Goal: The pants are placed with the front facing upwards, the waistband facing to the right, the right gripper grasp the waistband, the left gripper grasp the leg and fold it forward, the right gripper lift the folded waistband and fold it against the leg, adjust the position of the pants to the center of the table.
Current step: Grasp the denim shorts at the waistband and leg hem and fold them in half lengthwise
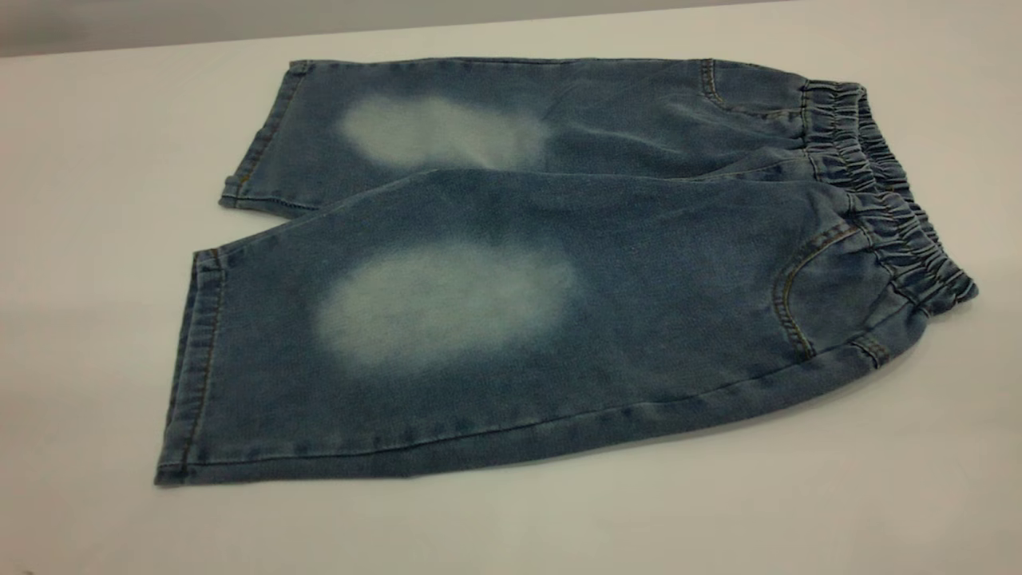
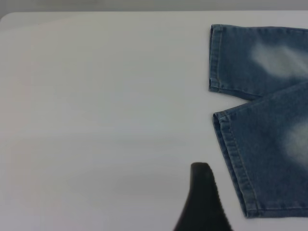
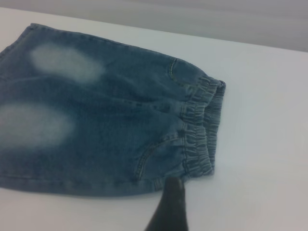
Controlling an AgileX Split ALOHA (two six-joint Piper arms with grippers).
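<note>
The pants [image 1: 559, 279] lie flat on the white table [image 1: 96, 200], front up, both legs toward the left and the near leg overlapping the far one. The gathered waistband [image 1: 886, 192] runs along their right end. Neither gripper appears in the exterior view. In the left wrist view one black finger [image 2: 202, 197] of my left gripper [image 2: 211, 207] hovers over bare table just beside the near leg's hem [image 2: 236, 159], holding nothing. In the right wrist view one black finger [image 3: 171, 207] of my right gripper [image 3: 180, 211] sits close to the near corner of the waistband [image 3: 197, 139], also empty.
White tabletop surrounds the pants on all sides. The table's far edge [image 1: 160, 44] runs close behind the far leg, with a grey wall beyond it.
</note>
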